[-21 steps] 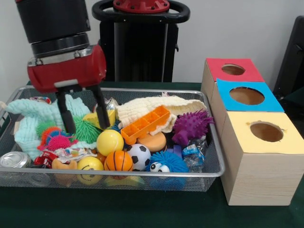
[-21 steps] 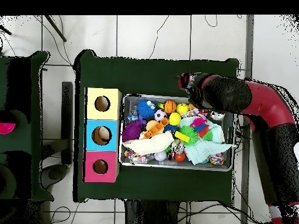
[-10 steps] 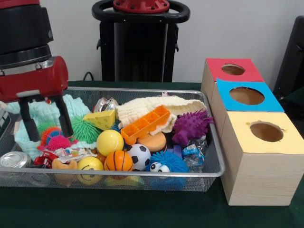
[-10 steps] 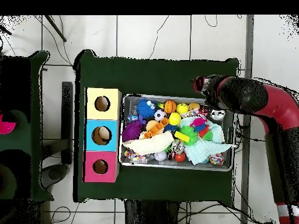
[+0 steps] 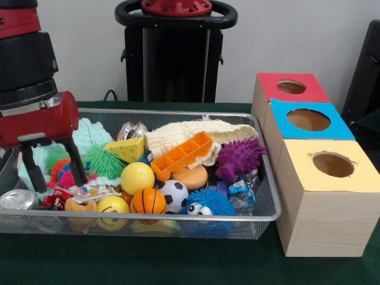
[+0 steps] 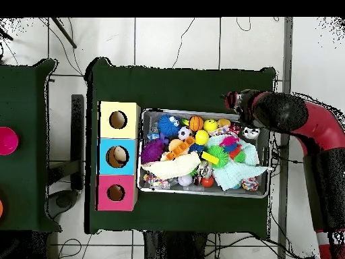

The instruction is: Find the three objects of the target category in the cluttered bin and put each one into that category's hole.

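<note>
Near the front wall of the wire bin, a row of small balls: yellow ball, soccer ball, basketball, smiley ball. Target category not stated; these balls are my guess. Likely light, smooth, prone to roll; best pinched across the middle from straight above. Neighbours touch on all sides, so little finger room. Boxes with red hole, blue hole, yellow hole stand just beside the bin. Gripper hangs just outside the bin's front wall, toward the end farthest from the boxes, fingers spread wide and empty, pointing down.
</note>
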Available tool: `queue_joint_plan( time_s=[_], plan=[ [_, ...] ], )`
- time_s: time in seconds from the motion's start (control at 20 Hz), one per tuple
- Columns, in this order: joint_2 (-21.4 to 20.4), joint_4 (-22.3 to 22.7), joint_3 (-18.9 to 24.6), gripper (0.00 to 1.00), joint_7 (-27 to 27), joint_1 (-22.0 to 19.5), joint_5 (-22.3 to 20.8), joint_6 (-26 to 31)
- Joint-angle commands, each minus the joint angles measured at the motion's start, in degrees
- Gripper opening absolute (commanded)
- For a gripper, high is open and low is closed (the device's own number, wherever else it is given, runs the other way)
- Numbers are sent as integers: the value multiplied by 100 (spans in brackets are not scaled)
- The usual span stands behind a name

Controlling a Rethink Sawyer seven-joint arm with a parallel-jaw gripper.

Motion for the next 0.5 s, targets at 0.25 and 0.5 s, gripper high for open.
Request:
queue_joint_plan(
  time_s=[0.25,0.5],
  plan=[
    [71,252,-77,100,-1252,60,-458,168],
    [17,363,-84,100,-1134,43,-512,92]
  ],
)
